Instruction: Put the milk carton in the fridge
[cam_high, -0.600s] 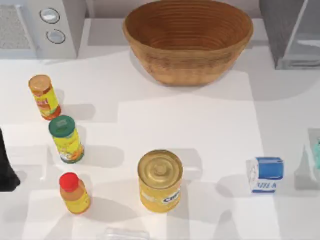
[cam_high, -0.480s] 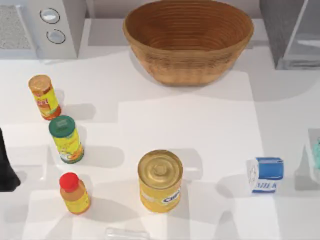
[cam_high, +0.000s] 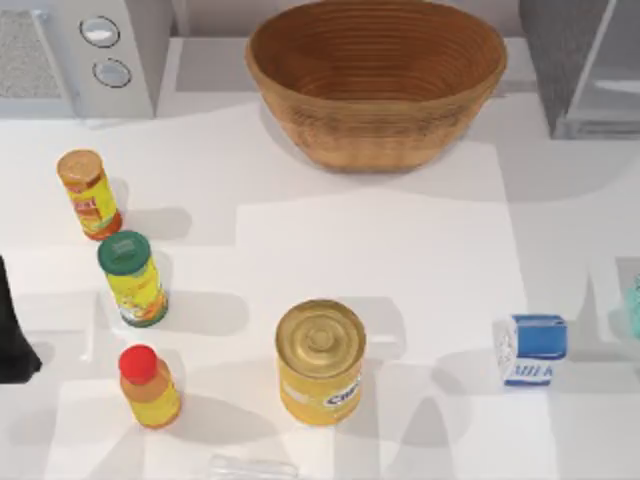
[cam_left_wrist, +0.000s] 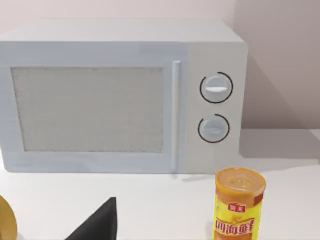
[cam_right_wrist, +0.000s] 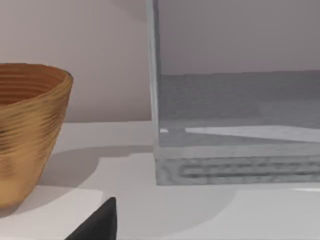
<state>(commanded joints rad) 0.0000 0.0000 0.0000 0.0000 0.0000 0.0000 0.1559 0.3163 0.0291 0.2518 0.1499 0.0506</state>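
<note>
the left arm (cam_high: 12, 335) is seen as a dark shape at the far left edge of the top view, beside the jars; whether its gripper is open or shut can't be told. at the back left corner of the white desk (cam_high: 380, 250) a light-grey microwave (cam_high: 85, 50) w/ two round knobs and a mesh window is set against the wall. in front of it, three containers are lined up front to back along the left side: an orange-lidded yellow jar (cam_high: 88, 193), then a green-lidded yellow jar (cam_high: 132, 278), then a red-capped bottle (cam_high: 149, 386) nearest the front. all three are upright and apart from each other. a clear, faint item (cam_high: 252, 466) is lying at the front edge, too vague to identify. just right of it, near centre front, a gold-lidded yellow can (cam_high: 320, 362) is standing upright. at back centre a large woven basket (cam_high: 376, 80) is placed. further right, the milk carton (cam_high: 531, 350) is standing upright on the desk at front right, blue top up, well apart from the can, untouched by anything. at the back right corner the fridge (cam_high: 585, 65) is seen, dark-grey speckled, w/ a pale door panel. a teal sliver of another object is glimpsed at the right edge, near the carton.
</note>
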